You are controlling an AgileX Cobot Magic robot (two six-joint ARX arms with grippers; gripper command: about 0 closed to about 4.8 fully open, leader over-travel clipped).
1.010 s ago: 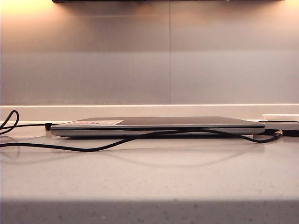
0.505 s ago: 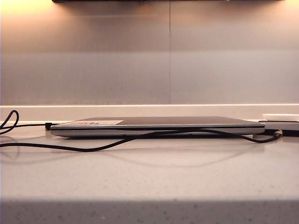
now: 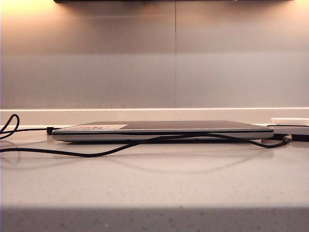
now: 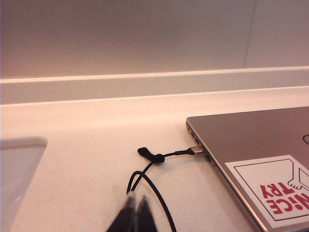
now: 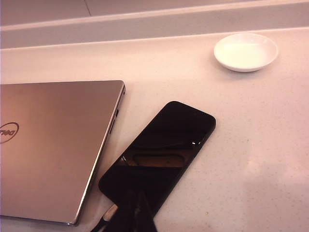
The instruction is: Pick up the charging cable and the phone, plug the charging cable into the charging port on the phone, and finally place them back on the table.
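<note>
Charging cable lies slack across the bench in front of the closed laptop, its silvery tip plugged into the phone's near short end. Phone flat on the bench just beside the laptop, screen up. Right tool well above the table, fingers together, gripping nothing. Left tool fingers together too, above the charging cable's other end, plugged into the laptop's side. White dish farther back.

phone: black, flat on table | charging cable: black, slack
</note>
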